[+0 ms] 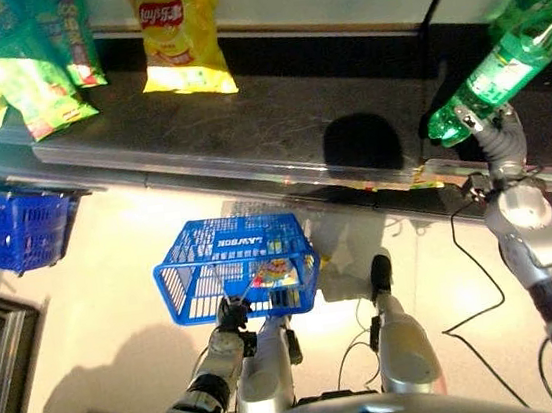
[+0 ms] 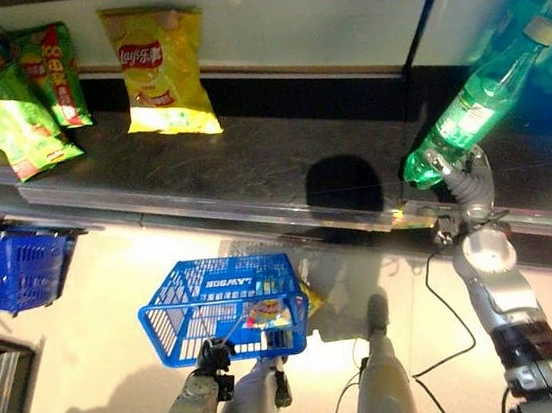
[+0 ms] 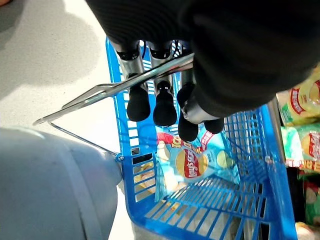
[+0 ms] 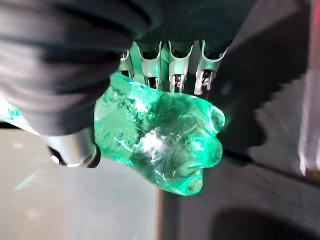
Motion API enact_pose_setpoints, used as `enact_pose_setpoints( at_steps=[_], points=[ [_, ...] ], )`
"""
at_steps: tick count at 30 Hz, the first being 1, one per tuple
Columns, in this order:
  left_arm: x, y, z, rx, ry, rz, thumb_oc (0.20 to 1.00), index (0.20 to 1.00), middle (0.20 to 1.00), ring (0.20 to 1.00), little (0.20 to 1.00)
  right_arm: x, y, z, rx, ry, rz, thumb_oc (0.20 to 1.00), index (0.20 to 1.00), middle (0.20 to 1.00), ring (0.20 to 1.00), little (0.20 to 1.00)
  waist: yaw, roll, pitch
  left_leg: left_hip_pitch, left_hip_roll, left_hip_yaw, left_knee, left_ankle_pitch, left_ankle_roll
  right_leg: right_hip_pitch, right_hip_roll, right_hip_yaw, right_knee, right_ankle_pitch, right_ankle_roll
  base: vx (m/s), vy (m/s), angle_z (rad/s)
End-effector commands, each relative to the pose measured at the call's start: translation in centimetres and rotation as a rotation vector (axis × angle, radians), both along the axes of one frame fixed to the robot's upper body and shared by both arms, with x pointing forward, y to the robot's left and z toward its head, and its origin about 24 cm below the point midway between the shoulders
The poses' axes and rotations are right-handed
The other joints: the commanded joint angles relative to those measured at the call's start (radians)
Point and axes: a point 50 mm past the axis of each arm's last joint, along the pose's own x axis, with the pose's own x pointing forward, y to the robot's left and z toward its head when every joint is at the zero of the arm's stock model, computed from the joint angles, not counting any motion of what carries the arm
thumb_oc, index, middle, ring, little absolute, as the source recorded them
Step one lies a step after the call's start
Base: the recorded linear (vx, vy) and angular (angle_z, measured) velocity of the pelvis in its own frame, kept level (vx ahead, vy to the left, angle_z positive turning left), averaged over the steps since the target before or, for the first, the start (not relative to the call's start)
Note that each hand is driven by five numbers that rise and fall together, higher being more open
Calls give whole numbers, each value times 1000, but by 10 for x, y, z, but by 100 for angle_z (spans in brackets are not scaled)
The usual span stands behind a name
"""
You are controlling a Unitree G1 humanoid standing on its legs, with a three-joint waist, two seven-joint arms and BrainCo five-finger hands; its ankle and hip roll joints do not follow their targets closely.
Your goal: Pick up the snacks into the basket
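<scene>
Right hand [image 4: 100, 75] was clamped round the green bottle [image 1: 501, 68] near its base – rigid, slick, probably heavy; left hand [image 3: 165, 95] curled on the basket [image 1: 235, 268] handle.

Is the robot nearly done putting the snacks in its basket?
Not yet. One snack bag already lies in the blue basket, which the left hand carries by its metal handle. The right hand grips a green bottle over the shelf. A yellow chip bag and green bags wait there.
</scene>
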Motion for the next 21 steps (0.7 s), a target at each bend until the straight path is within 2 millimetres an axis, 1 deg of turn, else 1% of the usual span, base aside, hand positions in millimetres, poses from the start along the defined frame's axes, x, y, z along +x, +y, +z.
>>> enact_pose_setpoints(
  at_steps=[1, 3, 5, 6, 7, 8, 9, 10, 11, 12, 13, 14, 15, 16, 17, 18, 19, 20, 21],
  points=[
    [-49, 11, -24, 36, 214, -12, 200, 200, 200, 200, 200, -26, 2, 60, -105, -292, 136, 200, 200, 200, 200, 200, -12, -44, -164, 23, -5, 7, 1, -46, -32, -85, -30, 54, 63, -20, 55, 43, -39, -15],
    [-53, 16, -25, 24, 223, 19, 200, 200, 200, 200, 200, -39, 4, 54, -160, -244, 185, 200, 200, 200, 200, 200, -25, -51, -182, 33, -1, 15, 1, -50, -32, -79, -23, 60, 59, -22, 57, 26, -22, -10],
    [-54, 22, -24, 15, 217, 61, 200, 200, 200, 200, 200, -53, 11, 45, -206, -181, 269, 200, 200, 200, 200, 200, -37, -59, -200, 41, 4, 25, 1, -53, -33, -75, -17, 67, 53, -20, 59, 27, -22, -10],
    [-55, 24, -24, 10, 216, 69, 200, 200, 200, 200, 200, -58, 13, 39, -222, -136, 303, 200, 200, 200, 200, 200, -44, -63, -206, 44, 7, 30, 1, -54, -34, -73, -17, 70, 51, -18, 59, 25, -14, -17],
    [-56, 24, -25, 10, 218, 67, 200, 200, 200, 200, 200, -58, 12, 39, -222, -135, 303, 200, 200, 200, 200, 200, -42, -62, -208, 45, 7, 30, 1, -55, -34, -73, -16, 70, 50, -18, 59, 17, -10, -18],
    [-55, 26, -24, 7, 216, 72, 200, 200, 200, 200, 200, -64, 15, 37, -266, -105, 334, 200, 200, 200, 200, 200, -47, -64, -215, 48, 9, 34, 1, -56, -35, -72, -15, 72, 48, -18, 60, 16, 5, -20],
    [-54, 30, -23, 4, 208, 85, 200, 200, 200, 200, 200, -73, 25, 31, -318, -37, 430, 200, 200, 200, 200, 200, -61, -68, -228, 55, 10, 41, 1, -59, -35, -70, -13, 79, 46, -17, 61, 15, 5, -16],
    [-55, 30, -23, 4, 208, 85, 200, 200, 200, 200, 200, -73, 25, 31, -318, -37, 430, 200, 200, 200, 200, 200, -61, -68, -228, 55, 10, 42, 1, -59, -35, -70, -13, 79, 46, -17, 61, 16, 6, -10],
    [-56, 32, -23, 4, 209, 92, 200, 200, 200, 200, 200, -77, 28, 27, -327, -5, 472, 200, 200, 200, 200, 200, -65, -71, -235, 58, 10, 45, 1, -61, -35, -70, -11, 84, 45, -16, 62, 15, 4, -9],
    [-58, 37, -23, 4, 212, 105, 200, 200, 200, 200, 200, -84, 36, 29, -441, 41, 548, 200, 200, 200, 200, 200, -72, -75, -247, 62, 13, 51, 1, -63, -36, -68, -11, 89, 42, -16, 63, 18, 7, -7],
    [-58, 39, -23, -3, 207, 122, 200, 200, 200, 200, 200, -86, 37, 21, -446, 98, 585, 200, 200, 200, 200, 200, -72, -76, -252, 63, 13, 54, 1, -65, -36, -68, -10, 92, 40, -14, 65, 12, 10, -7],
    [-58, 39, -23, -3, 207, 123, 200, 200, 200, 200, 200, -86, 37, 21, -447, 98, 586, 200, 200, 200, 200, 200, -73, -76, -254, 63, 13, 55, 1, -65, -36, -68, -10, 93, 40, -14, 65, 7, 6, -9],
    [-57, 43, -21, -8, 190, 148, 200, 200, 200, 200, 200, -92, 39, 4, -533, 234, 656, 200, 200, 200, 200, 200, -75, -81, -262, 66, 12, 58, 1, -67, -36, -67, -10, 97, 39, -12, 66, 3, 2, -10],
    [-57, 43, -21, -8, 190, 148, 200, 200, 200, 200, 200, -92, 39, 4, -533, 234, 656, 200, 200, 200, 200, 200, -75, -81, -262, 66, 12, 58, 1, -67, -36, -67, -10, 97, 39, -12, 66, -4, 3, -11],
    [-54, 45, -20, -13, 175, 163, 200, 200, 200, 200, 200, -94, 36, -8, -607, 319, 659, 200, 200, 200, 200, 200, -73, -83, -265, 66, 13, 60, 1, -66, -36, -67, -10, 97, 38, -10, 66, -9, -2, -7],
    [-47, 48, -16, -17, 138, 197, 200, 200, 200, 200, 200, -98, 26, -36, -755, 491, 627, 200, 200, 200, 200, 200, -70, -84, -270, 62, 12, 60, 1, -66, -36, -68, -12, 96, 35, -6, 68, -21, -5, -8],
    [-40, 50, -12, -12, 106, 209, 200, 200, 200, 200, 200, -101, 21, -56, -750, 565, 614, 200, 200, 200, 200, 200, -67, -85, -269, 59, 12, 58, 1, -63, -36, -70, -12, 94, 34, -3, 68, -15, -7, -7],
    [-40, 52, -12, -10, 106, 211, 200, 200, 200, 200, 200, -100, 22, -57, -750, 562, 615, 200, 200, 200, 200, 200, -69, -88, -269, 59, 12, 58, 1, -63, -36, -70, -12, 94, 34, -3, 68, -35, -11, -3],
    [-22, 50, -3, -5, 33, 201, 200, 200, 200, 200, 200, -104, 17, -94, -844, 710, 589, 200, 200, 200, 200, 200, -59, -83, -263, 50, 10, 50, 1, -61, -35, -73, -15, 84, 33, -1, 69, -38, -14, 2]
  ],
)
